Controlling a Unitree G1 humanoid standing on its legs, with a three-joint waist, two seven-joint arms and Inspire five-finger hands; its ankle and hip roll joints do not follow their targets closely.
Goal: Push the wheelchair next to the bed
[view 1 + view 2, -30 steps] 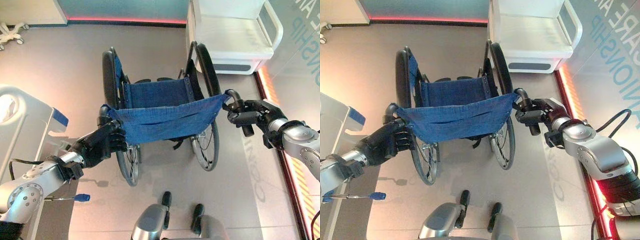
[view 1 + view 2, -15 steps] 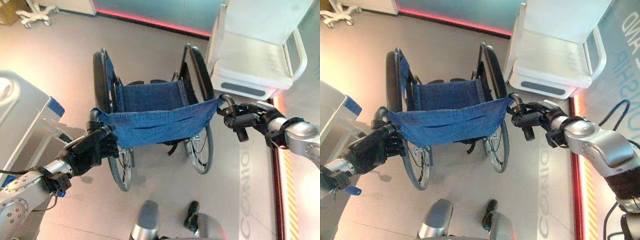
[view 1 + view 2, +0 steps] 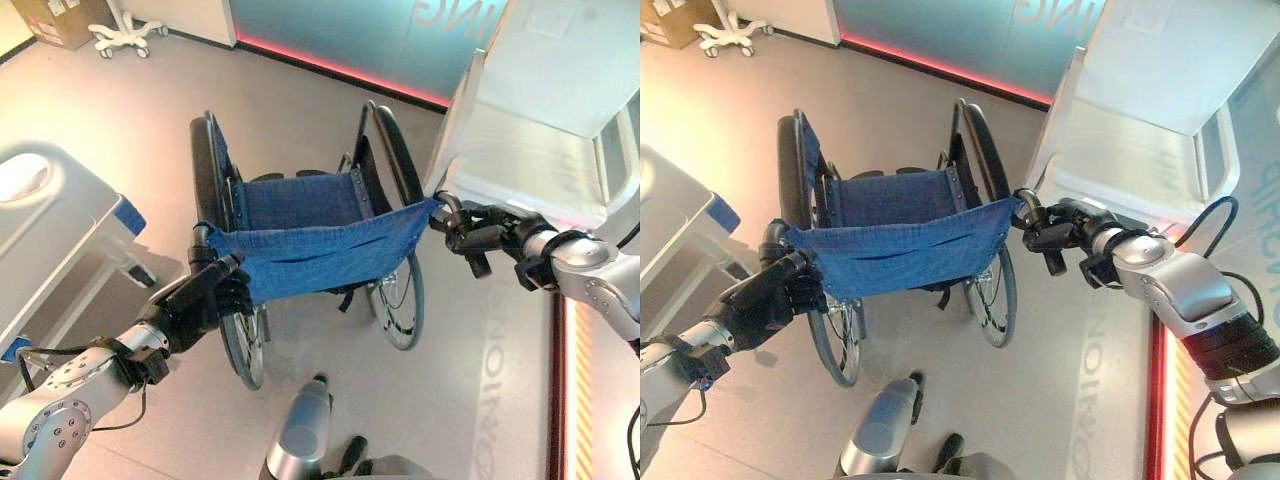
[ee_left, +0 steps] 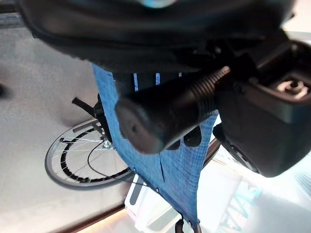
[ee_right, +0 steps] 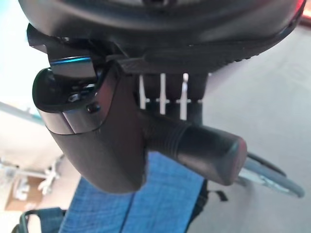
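Wheelchair (image 3: 310, 250) with two big wheels, left hand (image 3: 200, 300) and right hand (image 3: 480, 232) each clasping one push handle, one bed (image 3: 560, 130) alongside

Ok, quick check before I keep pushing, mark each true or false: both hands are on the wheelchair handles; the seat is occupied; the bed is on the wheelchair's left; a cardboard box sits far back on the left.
1. Both hands grip the push handles. True: the left hand and right hand are each curled round a handle of the wheelchair.
2. The seat is occupied. False: the blue seat is bare.
3. The bed is on the wheelchair's left. False: the white bed stands ahead on its right.
4. A cardboard box sits far back on the left. True: the box is there.
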